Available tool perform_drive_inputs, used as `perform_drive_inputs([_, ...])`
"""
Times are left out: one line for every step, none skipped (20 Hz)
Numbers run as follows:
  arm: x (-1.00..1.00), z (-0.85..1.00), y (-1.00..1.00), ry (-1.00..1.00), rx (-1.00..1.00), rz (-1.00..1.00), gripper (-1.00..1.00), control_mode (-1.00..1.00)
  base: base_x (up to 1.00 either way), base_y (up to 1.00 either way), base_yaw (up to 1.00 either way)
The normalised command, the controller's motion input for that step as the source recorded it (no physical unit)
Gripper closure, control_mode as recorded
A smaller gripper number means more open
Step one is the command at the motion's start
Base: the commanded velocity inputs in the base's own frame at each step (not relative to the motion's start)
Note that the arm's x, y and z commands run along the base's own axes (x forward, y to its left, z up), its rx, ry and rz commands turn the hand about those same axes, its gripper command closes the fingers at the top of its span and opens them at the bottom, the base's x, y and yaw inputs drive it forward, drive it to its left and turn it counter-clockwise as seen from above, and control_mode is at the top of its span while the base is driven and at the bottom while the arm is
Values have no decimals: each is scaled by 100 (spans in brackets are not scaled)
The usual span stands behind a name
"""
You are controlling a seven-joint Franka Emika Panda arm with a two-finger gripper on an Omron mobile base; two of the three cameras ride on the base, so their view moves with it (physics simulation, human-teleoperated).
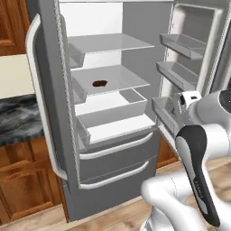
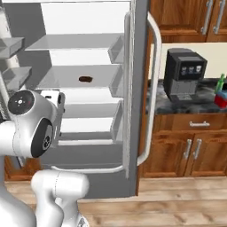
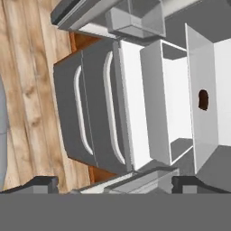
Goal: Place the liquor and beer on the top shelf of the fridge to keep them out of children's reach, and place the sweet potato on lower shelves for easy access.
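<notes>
The fridge (image 1: 49, 90) stands open with its doors (image 1: 198, 49) swung to the left and right. A small reddish-brown sweet potato (image 1: 99, 83) (image 2: 85, 79) (image 3: 203, 99) lies on the second shelf, below the bare top shelf (image 1: 108, 43) (image 2: 71, 42). At the far right of the counter the green beer bottle (image 2: 220, 81) stands right beside the red-and-blue liquor bottle (image 2: 221, 99), both cut by the picture's edge. My gripper (image 3: 115, 184) is open and holds nothing. It hangs in front of the lower fridge, well apart from the sweet potato.
A black coffee machine (image 2: 184, 75) sits on the dark stone counter (image 2: 199, 105) to the right of the fridge, above wooden cabinets (image 2: 186, 150). Two freezer drawers with curved handles (image 1: 117, 155) close the fridge's bottom. Door bins (image 1: 180, 45) jut out beside my arm.
</notes>
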Motion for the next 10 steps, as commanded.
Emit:
perform_drive_inputs([0, 0, 0, 0, 0, 0, -100, 100, -29, -31, -48])
perform_drive_inputs([0, 0, 0, 0, 0, 0, -100, 100, -21, -31, -50])
perform_drive_inputs([0, 0, 0, 0, 0, 0, -100, 100, -11, -33, -52])
perform_drive_inputs([0, 0, 0, 0, 0, 0, -100, 100, -4, -39, -53])
perform_drive_inputs([0, 0, 0, 0, 0, 0, -100, 100, 0, -39, -55])
perform_drive_inputs([0, 0, 0, 0, 0, 0, -100, 100, 0, -39, -56])
perform_drive_inputs([0, 0, 0, 0, 0, 0, -100, 100, 0, -35, -57])
perform_drive_inputs([0, 0, 0, 0, 0, 0, -100, 100, 0, -34, -58])
perform_drive_inputs([0, 0, 0, 0, 0, 0, -100, 100, 0, -40, -59])
perform_drive_inputs([0, 0, 0, 0, 0, 0, -100, 100, 6, -47, -57])
